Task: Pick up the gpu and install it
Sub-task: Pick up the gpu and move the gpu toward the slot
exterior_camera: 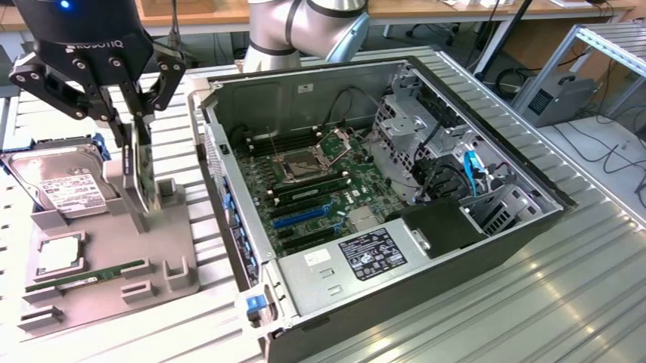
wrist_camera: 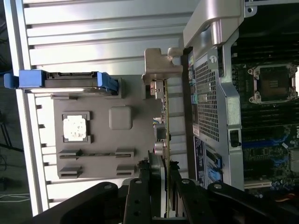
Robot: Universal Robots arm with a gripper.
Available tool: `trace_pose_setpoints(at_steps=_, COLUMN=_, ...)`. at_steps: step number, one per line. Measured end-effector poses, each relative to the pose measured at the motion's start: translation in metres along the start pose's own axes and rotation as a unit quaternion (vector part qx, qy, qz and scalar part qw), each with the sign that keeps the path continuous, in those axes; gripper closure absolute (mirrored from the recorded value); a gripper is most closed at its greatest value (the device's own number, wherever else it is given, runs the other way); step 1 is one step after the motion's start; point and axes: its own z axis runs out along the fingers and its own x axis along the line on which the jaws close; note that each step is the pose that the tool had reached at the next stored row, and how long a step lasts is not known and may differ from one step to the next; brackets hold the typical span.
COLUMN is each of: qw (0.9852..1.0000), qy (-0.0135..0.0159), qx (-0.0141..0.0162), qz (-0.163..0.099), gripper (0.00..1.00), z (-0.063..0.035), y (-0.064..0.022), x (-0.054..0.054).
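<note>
The gpu (exterior_camera: 139,178) stands upright on its edge in a slot of the grey holder tray (exterior_camera: 101,246), at the exterior view's left. My gripper (exterior_camera: 131,140) hangs straight above it, one finger on each face of the card's upper edge, and looks shut on it. In the wrist view the gpu (wrist_camera: 164,119) appears edge-on, its silver bracket toward the top of the picture, with my gripper (wrist_camera: 165,179) clamping it between both pads. The open computer case (exterior_camera: 404,113) lies beside the tray, its motherboard (exterior_camera: 313,189) and blue expansion slots (exterior_camera: 301,219) exposed.
On the tray sit a silver hard drive (exterior_camera: 60,185) in a blue frame, a CPU chip (exterior_camera: 59,253) and a green RAM stick (exterior_camera: 86,274). The case wall (exterior_camera: 217,174) rises close beside the card. Cables and a drive cage (exterior_camera: 404,128) crowd the case's far side.
</note>
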Motion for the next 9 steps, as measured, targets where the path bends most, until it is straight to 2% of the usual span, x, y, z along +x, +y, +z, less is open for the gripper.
trace_pose_setpoints(at_steps=9, qw=1.0000, qy=0.0000, qx=0.0000, qz=0.000, gripper=0.73, z=-0.0074, y=0.0000, x=-0.0002)
